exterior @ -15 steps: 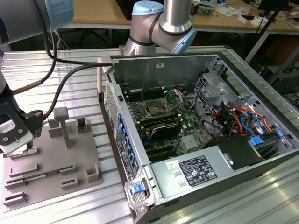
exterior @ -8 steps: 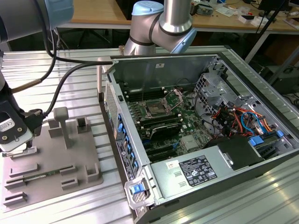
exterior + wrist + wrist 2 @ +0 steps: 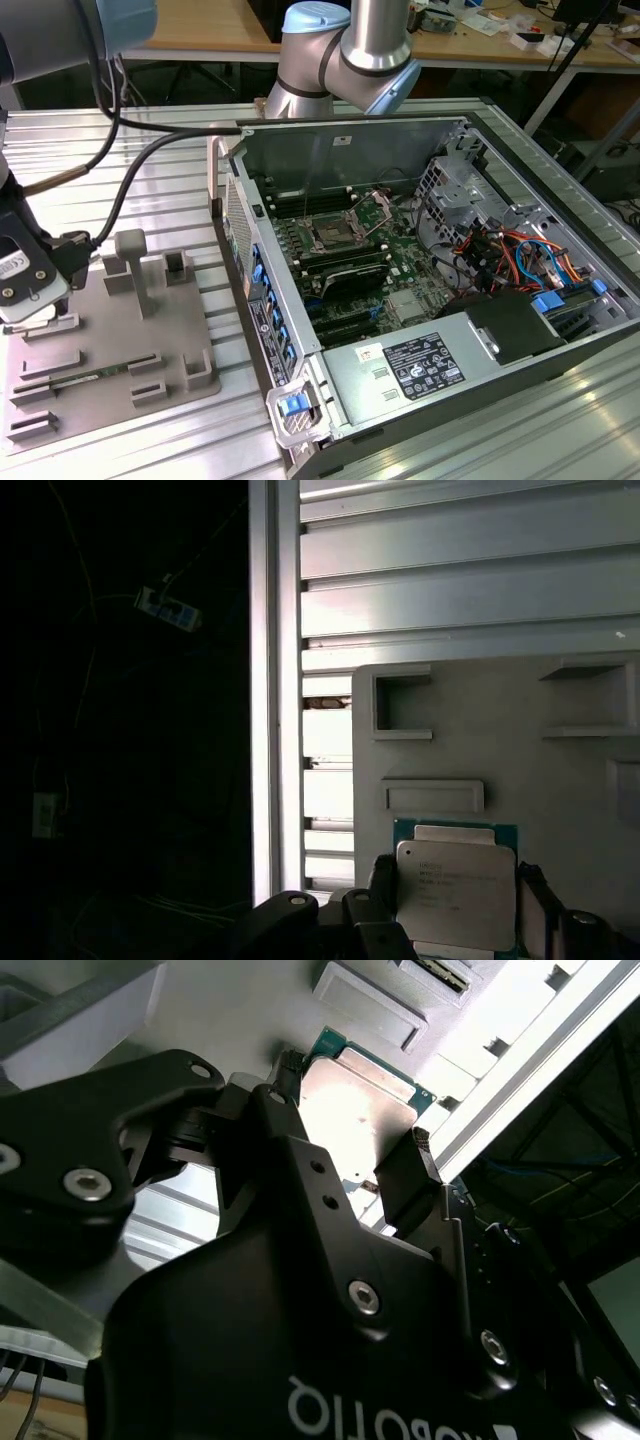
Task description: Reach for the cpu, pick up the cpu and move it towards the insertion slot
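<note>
- cpu (image 3: 455,895): flat square chip with a silvery top and a thin green edge. It sits between the pincer's two dark fingers (image 3: 385,880). It shows in both wrist views, and in the second wrist view (image 3: 355,1110) its metal top is brightly lit.
- pincer (image 3: 458,912): clenched on the cpu, with one finger against each of two opposite edges. In the exterior view (image 3: 35,300) it hangs low over the fixture plate.
- fixture plate (image 3: 120,340): grey moulded tray with raised blocks and pockets, directly under the pincer. The cpu is lifted clear of it.
- insertion slot (image 3: 330,237): square socket with a steel frame and a dark centre. It lies well apart from the pincer, on the motherboard inside the case.
- computer case (image 3: 350,140): open-sided and lying flat, beyond the fixture plate from the pincer.
- table (image 3: 160,140): ribbed aluminium top that carries the plate and the case.
- cable (image 3: 120,190): black, running from above the pincer across the table toward the case.
</note>
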